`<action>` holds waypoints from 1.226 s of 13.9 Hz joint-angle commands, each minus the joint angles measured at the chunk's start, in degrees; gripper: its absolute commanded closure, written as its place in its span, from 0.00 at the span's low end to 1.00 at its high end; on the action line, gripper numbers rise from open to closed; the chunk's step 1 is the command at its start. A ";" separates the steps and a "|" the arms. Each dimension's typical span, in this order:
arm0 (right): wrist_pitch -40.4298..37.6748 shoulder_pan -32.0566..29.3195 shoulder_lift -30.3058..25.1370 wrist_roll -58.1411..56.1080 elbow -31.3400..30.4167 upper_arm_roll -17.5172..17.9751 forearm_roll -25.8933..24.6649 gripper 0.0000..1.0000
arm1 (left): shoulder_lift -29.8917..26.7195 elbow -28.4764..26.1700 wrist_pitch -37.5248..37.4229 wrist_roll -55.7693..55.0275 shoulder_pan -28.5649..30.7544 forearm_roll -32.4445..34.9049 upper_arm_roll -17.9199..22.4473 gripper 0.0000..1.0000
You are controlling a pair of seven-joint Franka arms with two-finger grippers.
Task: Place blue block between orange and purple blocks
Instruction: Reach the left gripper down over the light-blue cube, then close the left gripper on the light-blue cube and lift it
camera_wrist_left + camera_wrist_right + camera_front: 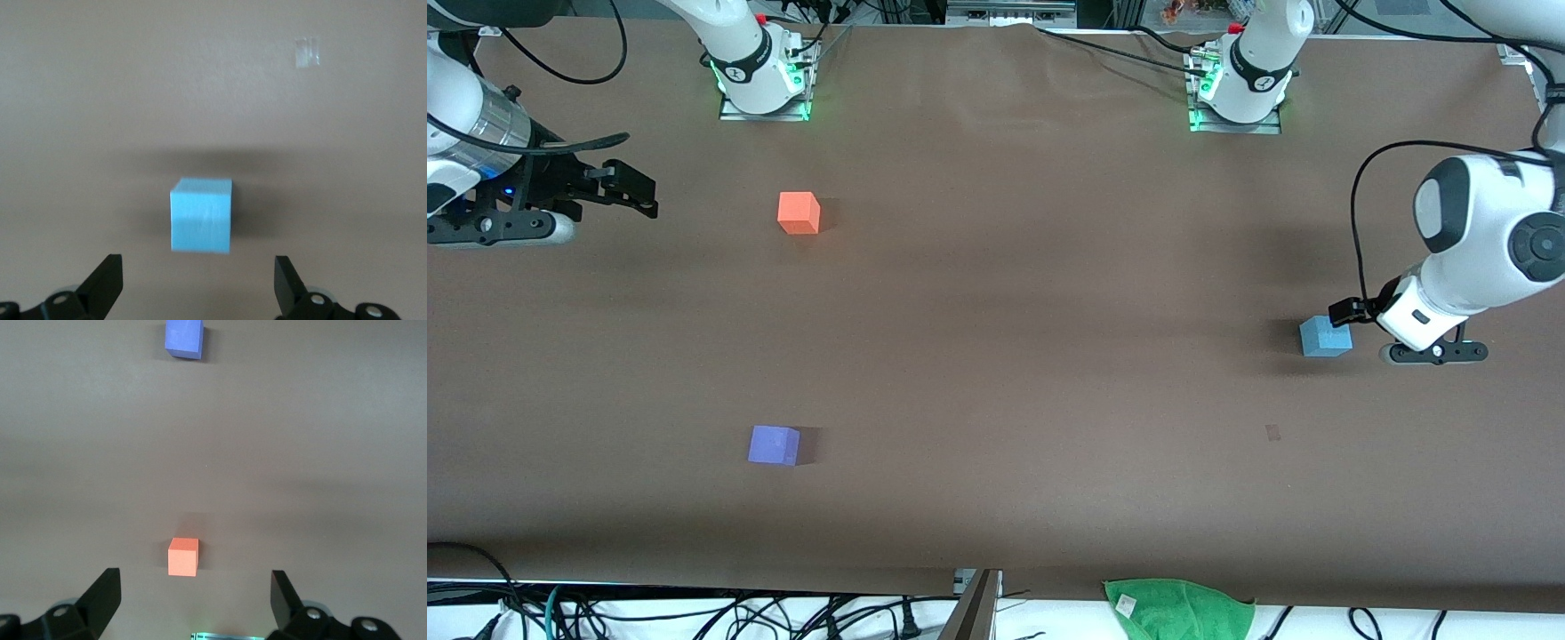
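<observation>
The blue block [1325,337] sits on the brown table toward the left arm's end. It also shows in the left wrist view [201,215]. My left gripper [1350,313] is open and empty, well above the table, not yet down at the block. In its wrist view [199,283] the block lies just ahead of the fingertips, not between them. The orange block [799,213] and the purple block [774,444] sit toward the right arm's end, far apart, the purple one nearer the front camera. Both show in the right wrist view, orange [183,557] and purple [184,339]. My right gripper [627,188] [193,597] waits open and empty at that end.
The arm bases [765,84] [1236,93] stand along the table's back edge. A green cloth [1178,609] lies off the front edge. A small pale mark [1272,433] is on the table near the blue block. Bare table [1005,338] spans the middle.
</observation>
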 commanded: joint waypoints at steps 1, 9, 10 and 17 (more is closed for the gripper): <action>-0.82 0.06 0.05 -0.79 0.59 0.00 -0.73 0.01 | -0.80 -9.55 14.88 1.15 0.33 0.83 -0.34 0.00; -0.82 0.06 0.05 -0.79 0.59 -0.08 -0.73 0.01 | 5.70 -9.66 20.55 1.24 1.56 0.92 -0.25 0.00; -0.82 0.06 0.05 -0.79 0.59 -0.09 -0.64 0.01 | 6.32 -9.57 21.77 1.24 1.73 1.01 -0.25 0.00; -0.82 -0.12 0.14 -0.97 0.59 -0.17 -0.64 0.01 | 9.14 -9.75 25.21 1.33 2.61 1.01 -0.25 0.38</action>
